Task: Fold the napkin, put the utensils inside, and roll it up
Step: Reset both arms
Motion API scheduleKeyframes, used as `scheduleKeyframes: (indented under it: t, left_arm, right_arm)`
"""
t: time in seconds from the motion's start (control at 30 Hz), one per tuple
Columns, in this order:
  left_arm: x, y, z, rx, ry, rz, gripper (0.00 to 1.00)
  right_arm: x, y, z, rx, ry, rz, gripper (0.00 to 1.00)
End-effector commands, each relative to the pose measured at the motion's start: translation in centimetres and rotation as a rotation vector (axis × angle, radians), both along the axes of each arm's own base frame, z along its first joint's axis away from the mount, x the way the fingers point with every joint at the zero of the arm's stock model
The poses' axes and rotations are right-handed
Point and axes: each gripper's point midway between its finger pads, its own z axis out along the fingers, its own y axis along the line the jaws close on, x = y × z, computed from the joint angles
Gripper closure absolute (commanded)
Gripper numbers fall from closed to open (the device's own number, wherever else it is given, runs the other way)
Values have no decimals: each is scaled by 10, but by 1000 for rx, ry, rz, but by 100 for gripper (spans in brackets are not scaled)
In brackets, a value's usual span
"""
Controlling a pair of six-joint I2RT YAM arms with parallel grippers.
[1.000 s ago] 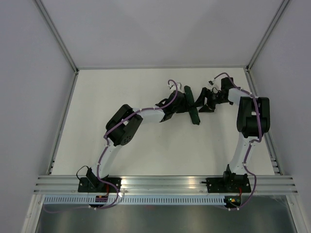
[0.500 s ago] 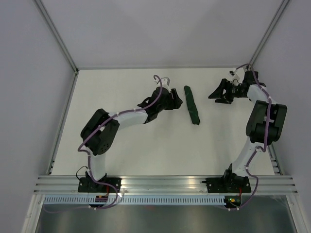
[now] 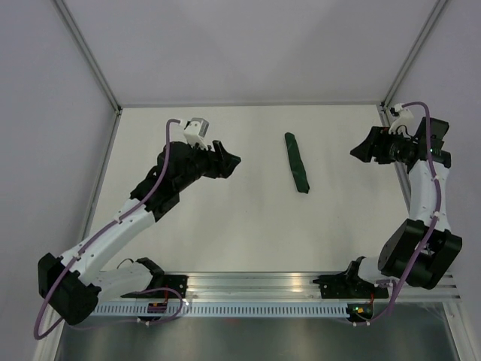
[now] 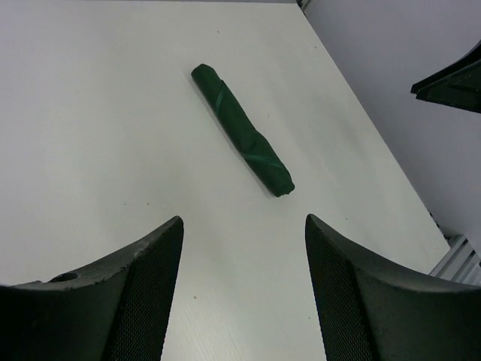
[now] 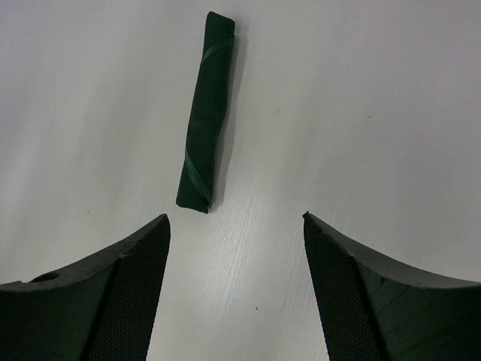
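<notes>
— On the far middle of the table (image 3: 225, 233), between the two arms: napkin (image 3: 297, 162), rolled into a tight dark green tube, lying flat, touched by neither arm. Anything left to do?

— Probably only clearing away. Left gripper (image 3: 225, 156) well off to the roll's left, fingers spread wide, nothing between them. Right gripper (image 3: 362, 147) well off to its right, likewise spread and empty.

— And the fork?

— Not visible anywhere. Likely wrapped inside, judging by the stiff, straight shape, but impossible to confirm.

— Loose end on the roll?

— Hard to tell. Slanting edge lines wrapping round the tube in both wrist views, no flap standing up.

— So how to finish well?

— Hold both sets of fingers apart and high, away from the cloth. Draw each arm back along its own side, never across the middle. Avoid brushing the tube: light, round, probably free to roll or unwind at a nudge. Stop only once well clear, then check for a roll lying closed and straight.
</notes>
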Motion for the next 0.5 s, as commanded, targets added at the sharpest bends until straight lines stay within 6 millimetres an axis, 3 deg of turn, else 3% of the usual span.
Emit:
scheduleKeyframes:
  t: [0.0, 0.17, 0.47]
  left_arm:
    - [-26, 18, -19, 112, 37, -52, 29]
    - [-37, 32, -6, 122, 7, -38, 28]
    - [-39, 31, -3, 122, 2, -54, 27]
  right_arm:
    - [-7, -7, 6, -87, -72, -15, 23]
    - [-11, -14, 9, -95, -84, -37, 23]
    - [-12, -24, 18, -129, -126, -79, 22]
